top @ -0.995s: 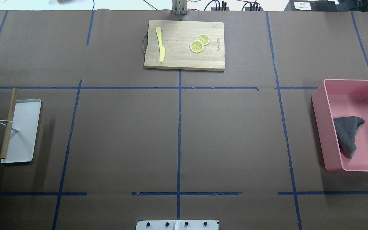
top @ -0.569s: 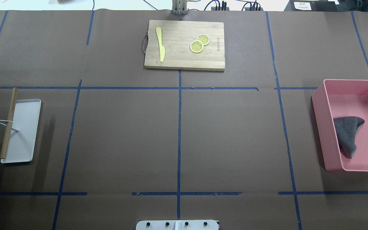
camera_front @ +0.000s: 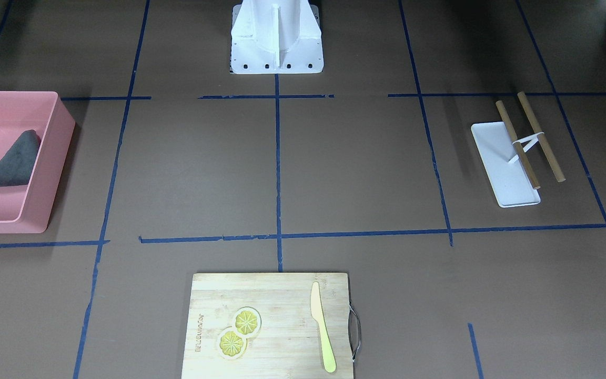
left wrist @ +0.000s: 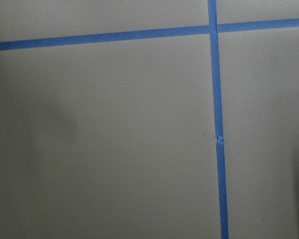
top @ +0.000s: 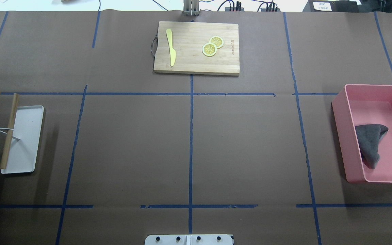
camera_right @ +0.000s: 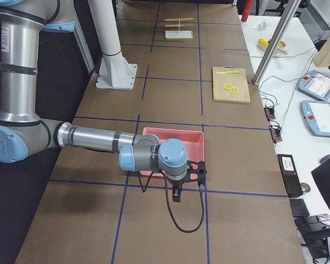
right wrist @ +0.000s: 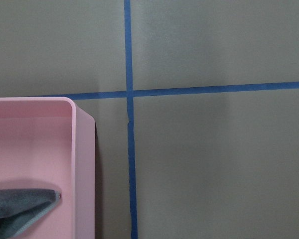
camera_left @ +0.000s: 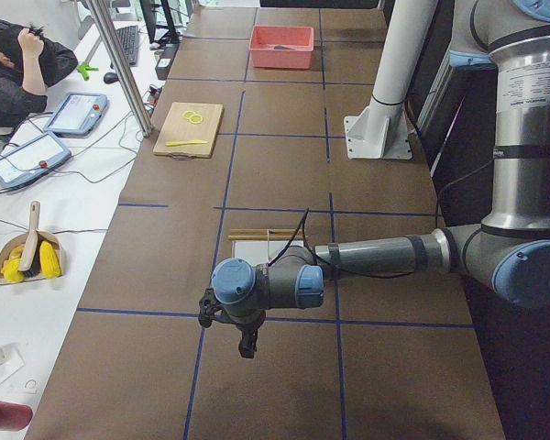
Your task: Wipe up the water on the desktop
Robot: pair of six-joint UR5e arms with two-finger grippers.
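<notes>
We spot a brand mark [camera_front: 198, 333] along the cutting board [camera_front: 282, 321] edge, its letters too small for us to read. Beyond the desktop [top: 250, 146], a white label [top: 322, 5], unreadable too.

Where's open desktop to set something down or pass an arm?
Free: both middle rectangles of the desktop, between cutting board, white tray and pink bin. Crowded: far centre and both side edges.

Desktop [right wrist: 214, 159] fills most of the view, flat and dull; two blue tape lines [right wrist: 128, 50] cross upper left of centre. Rounded corner of a pink bin [right wrist: 84, 164] in lower left, just beside the upright line, below the cross line. Grey cloth [right wrist: 20, 209] inside the bin, cut off at bottom edge.
</notes>
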